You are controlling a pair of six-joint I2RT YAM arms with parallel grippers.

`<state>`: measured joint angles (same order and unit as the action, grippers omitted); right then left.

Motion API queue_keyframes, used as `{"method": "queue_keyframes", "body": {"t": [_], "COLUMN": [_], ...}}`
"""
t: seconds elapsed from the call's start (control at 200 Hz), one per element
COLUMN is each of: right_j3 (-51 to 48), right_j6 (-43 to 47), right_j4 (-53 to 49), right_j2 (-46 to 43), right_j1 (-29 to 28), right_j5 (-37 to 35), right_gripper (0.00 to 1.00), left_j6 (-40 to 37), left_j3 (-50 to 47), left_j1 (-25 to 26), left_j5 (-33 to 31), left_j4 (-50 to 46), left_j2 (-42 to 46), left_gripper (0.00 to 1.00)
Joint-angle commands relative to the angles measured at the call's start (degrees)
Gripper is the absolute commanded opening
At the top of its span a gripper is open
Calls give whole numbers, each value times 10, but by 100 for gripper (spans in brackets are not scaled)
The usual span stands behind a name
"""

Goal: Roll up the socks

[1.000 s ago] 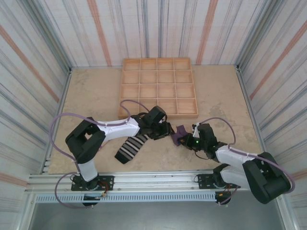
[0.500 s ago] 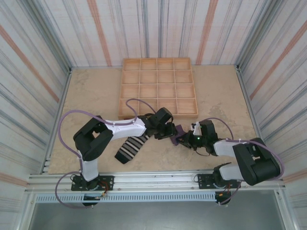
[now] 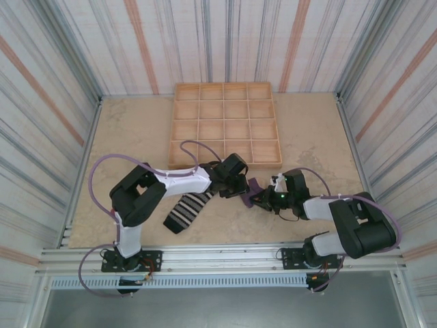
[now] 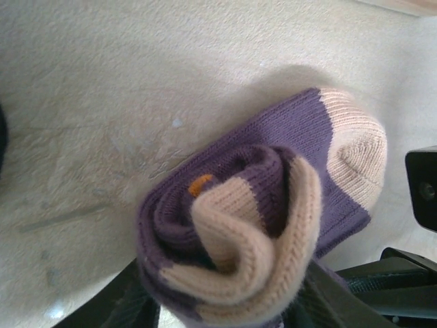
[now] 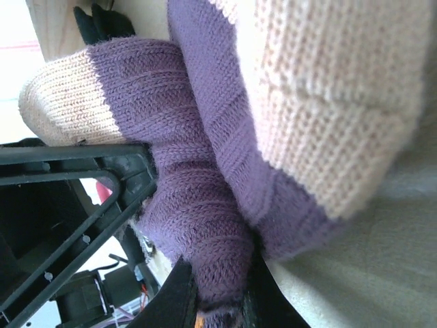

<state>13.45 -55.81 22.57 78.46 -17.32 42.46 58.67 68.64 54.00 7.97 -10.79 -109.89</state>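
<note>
Top external view shows both arms reaching in to meet at the middle of the table [image 3: 136, 137], just nearer than the wooden compartment tray [image 3: 263, 164], which stands at the far centre. Between the left gripper [image 3: 240, 191] and the right gripper [image 3: 263, 199] lies the purple sock [image 3: 253, 185], a small bunched shape touching both. The black-and-white striped sock [image 3: 186, 212] lies flat and slanted to the left of them, nearer the arm bases, with its far end under the left arm. In the left wrist view the purple sock is wound into a loose roll, tan fabric folded over the coil, a spot of orange in the centre and the tan toe end lying flat on the table beyond it. The left jaws are closing on the two sides of this roll, not yet gripping it. In the right wrist view the right jaws are closed tight on a fold of the sock's purple fabric, pinched between the fingertips.
</note>
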Motion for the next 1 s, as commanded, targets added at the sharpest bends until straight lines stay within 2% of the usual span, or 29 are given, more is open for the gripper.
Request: {"method": "queue_keyframes", "body": {"t": [0.0,0.125,0.22,0.301,0.386,0.451,0.506,0.696,0.882,0.997], "right_j3": [-24,-12,8,32,71,104,124,162,151,140], "right_j6": [-20,-1,28,61,104,134,152,216,277,306], "right_j4": [-96,-133,-187,-245,-340,-413,-452,-498,-444,-392], "right_j2": [-9,-34,-58,-94,-143,-181,-209,-281,-295,-279], "right_j1": [10,12,11,9,-5,-25,-41,-149,-274,-337], "right_j5": [-23,-28,-42,-62,-117,-181,-225,-399,-524,-569], "right_gripper": [0,0,7,28,48,60,65,73,76,76], "left_j6": [1,-5,-14,-22,-32,-40,-47,-67,-65,-60], "left_j3": [16,42,58,74,88,103,115,161,177,179], "left_j1": [-11,-11,-11,-14,-17,-20,-21,-25,-29,-29], "left_j5": [-13,-14,-15,-8,10,25,29,56,86,100], "left_j4": [-49,-87,-113,-138,-161,-189,-214,-294,-321,-322], "left_j2": [-28,-42,-49,-56,-59,-60,-60,-66,-74,-78], "left_gripper": [36,19,9,3,1,1,1,1,2,2]}}
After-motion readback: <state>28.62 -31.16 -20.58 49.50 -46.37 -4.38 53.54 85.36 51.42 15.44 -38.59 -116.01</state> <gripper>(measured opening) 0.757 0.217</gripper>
